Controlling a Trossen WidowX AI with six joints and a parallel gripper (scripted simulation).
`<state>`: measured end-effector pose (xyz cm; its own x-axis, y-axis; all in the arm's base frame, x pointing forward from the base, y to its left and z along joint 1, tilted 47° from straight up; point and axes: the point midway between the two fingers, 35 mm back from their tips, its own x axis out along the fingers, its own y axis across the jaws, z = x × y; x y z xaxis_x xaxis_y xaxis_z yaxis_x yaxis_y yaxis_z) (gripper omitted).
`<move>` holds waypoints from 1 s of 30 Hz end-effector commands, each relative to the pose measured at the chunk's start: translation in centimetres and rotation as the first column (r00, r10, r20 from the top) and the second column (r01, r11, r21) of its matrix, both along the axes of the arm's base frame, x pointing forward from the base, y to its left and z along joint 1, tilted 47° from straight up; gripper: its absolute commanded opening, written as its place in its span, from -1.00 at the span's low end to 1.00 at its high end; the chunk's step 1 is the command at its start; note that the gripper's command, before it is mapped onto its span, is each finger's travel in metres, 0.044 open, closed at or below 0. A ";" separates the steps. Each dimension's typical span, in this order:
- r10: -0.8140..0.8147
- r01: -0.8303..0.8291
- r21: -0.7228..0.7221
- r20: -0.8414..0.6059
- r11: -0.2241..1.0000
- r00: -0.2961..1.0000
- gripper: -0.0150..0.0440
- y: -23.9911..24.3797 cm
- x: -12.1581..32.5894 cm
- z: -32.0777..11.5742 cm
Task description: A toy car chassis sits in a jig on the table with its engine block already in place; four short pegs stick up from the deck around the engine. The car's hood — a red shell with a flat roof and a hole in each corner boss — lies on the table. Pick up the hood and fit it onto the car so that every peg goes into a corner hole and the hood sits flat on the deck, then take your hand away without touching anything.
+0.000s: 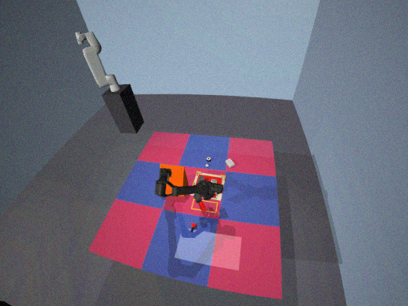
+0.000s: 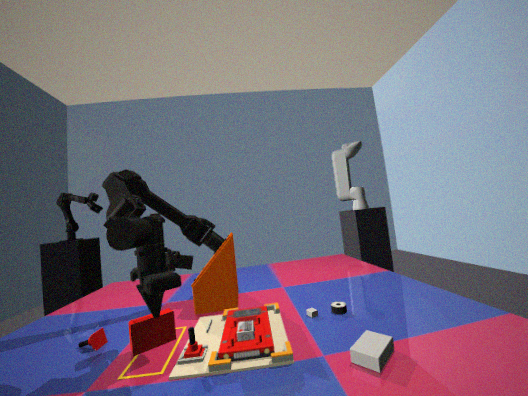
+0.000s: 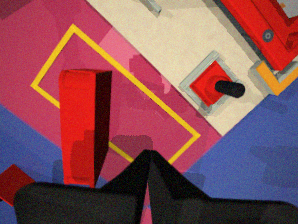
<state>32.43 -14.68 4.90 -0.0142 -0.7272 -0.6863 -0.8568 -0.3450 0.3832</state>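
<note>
The red hood (image 1: 202,206) (image 2: 152,334) (image 3: 79,125) stands on its edge as an upright slab, partly over the yellow outline (image 2: 142,375) (image 3: 135,80). My gripper (image 2: 156,315) (image 3: 149,155) is shut and empty, pointing down; in the wrist view its tips are right of the hood. In the exterior view the tips overlap the hood's top edge; contact cannot be told. The red chassis (image 2: 229,332) (image 3: 250,27) sits in the cream jig (image 2: 205,327) (image 3: 175,42) with the grey engine block (image 2: 245,330) on it. The small pegs are hard to make out.
A red knob with a black stem (image 2: 192,350) (image 3: 207,87) stands on the jig's near corner. A small red piece (image 1: 193,225) (image 2: 99,340) lies beyond the hood. An orange wedge (image 1: 173,178) (image 2: 217,287) stands behind the jig. A white block (image 1: 230,163) (image 2: 367,350) and black-and-white ring (image 2: 338,308) lie beside it.
</note>
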 end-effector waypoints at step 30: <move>-0.002 0.002 0.000 -0.018 1.000 1.000 -0.49 -2.8 -1.6 -1.6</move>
